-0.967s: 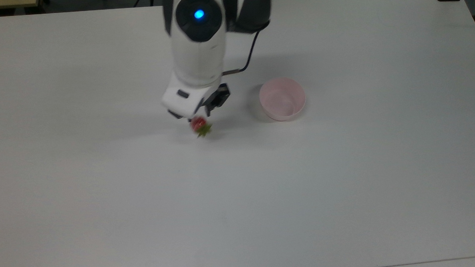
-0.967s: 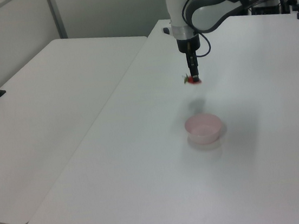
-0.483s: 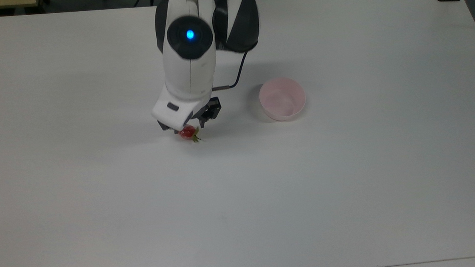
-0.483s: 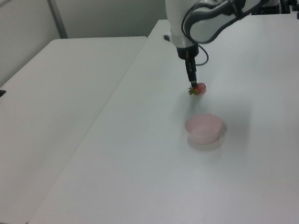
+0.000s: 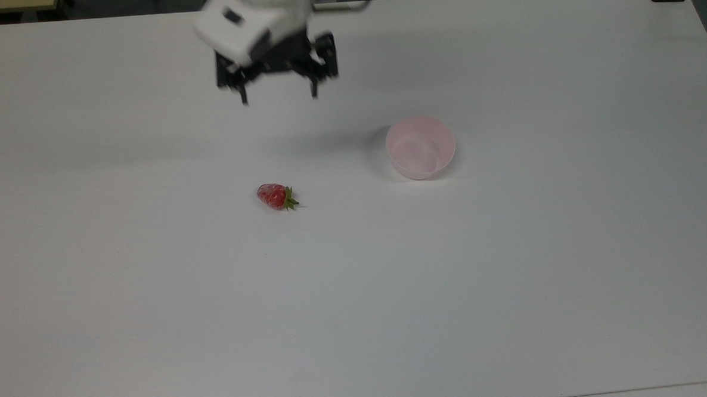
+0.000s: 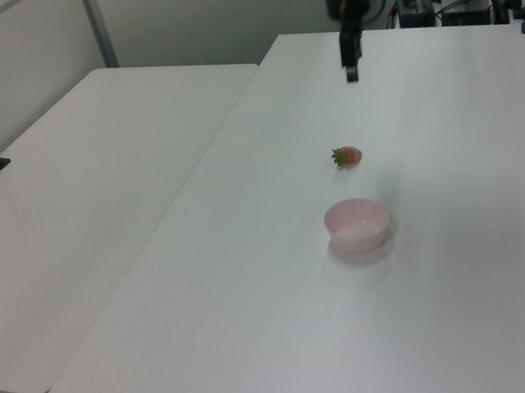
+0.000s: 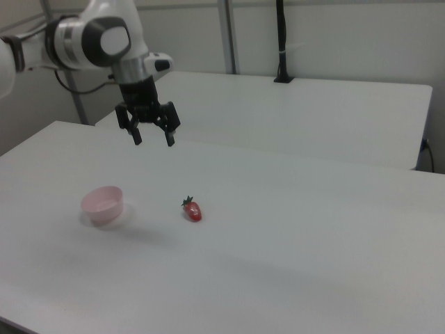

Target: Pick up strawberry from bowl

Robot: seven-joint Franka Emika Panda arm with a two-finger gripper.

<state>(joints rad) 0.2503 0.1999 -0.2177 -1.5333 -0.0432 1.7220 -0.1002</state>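
I've let go and risen: my pincer (image 5: 278, 98) hangs wide open, empty, the strawberry (image 5: 276, 196) on the table (image 5: 512, 275) below, bowl (image 5: 420, 146) off beside it.

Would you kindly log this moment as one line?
gripper: open, raised, empty | small red strawberry: on white table, outside bowl | pale pink plastic bowl: empty

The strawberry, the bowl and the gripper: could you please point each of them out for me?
strawberry (image 5: 274, 196), top view, on its red body.
bowl (image 5: 421, 147), top view, on its pale pink inner wall.
gripper (image 7: 153, 140), right view, midway between its open fingertips.
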